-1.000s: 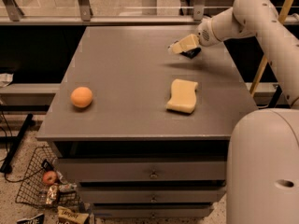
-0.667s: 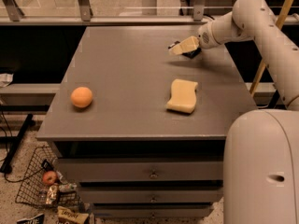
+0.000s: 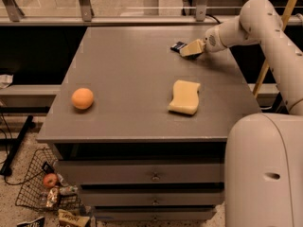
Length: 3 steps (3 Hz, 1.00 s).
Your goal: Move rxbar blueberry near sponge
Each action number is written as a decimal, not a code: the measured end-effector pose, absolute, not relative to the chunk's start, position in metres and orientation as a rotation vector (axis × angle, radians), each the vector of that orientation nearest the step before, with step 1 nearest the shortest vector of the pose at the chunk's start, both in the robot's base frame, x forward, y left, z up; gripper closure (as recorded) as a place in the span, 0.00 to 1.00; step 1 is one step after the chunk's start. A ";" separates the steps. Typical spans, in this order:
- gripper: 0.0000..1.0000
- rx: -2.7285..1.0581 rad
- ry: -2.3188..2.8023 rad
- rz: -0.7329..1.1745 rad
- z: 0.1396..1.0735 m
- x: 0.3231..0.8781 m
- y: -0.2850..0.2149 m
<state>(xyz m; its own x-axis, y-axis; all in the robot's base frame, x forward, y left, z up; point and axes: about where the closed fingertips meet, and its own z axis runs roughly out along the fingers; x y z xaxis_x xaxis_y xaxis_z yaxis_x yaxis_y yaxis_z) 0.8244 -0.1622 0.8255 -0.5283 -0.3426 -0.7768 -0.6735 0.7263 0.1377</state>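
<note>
The rxbar blueberry (image 3: 178,46) is a small dark navy bar lying on the grey table (image 3: 128,70) at the back right. Only its left end shows; the rest is hidden under my gripper (image 3: 191,48). The gripper reaches in from the right, low over the table and right at the bar. The sponge (image 3: 184,97) is pale yellow with wavy edges. It lies flat nearer the front, well below the bar and apart from it and the gripper.
A round orange fruit (image 3: 82,98) sits at the front left of the table. Drawers are below the table's front edge. A wire basket (image 3: 42,186) with clutter stands on the floor at the lower left. My white base (image 3: 265,174) fills the lower right.
The gripper has shifted slightly right and lower at the back right of the table, and the bar's dark end now shows to its left. Sponge and orange have not moved.
</note>
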 end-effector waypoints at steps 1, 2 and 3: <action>0.64 -0.765 2.161 0.553 0.830 0.824 -0.162; 0.87 -0.765 2.161 0.553 0.832 0.824 -0.162; 1.00 -0.765 2.160 0.553 0.832 0.824 -0.162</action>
<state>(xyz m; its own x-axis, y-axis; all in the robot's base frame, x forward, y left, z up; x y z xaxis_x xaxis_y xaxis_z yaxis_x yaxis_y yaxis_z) 0.8242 -0.1622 0.8316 -0.5282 -0.3426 -0.7769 -0.6737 0.7260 0.1379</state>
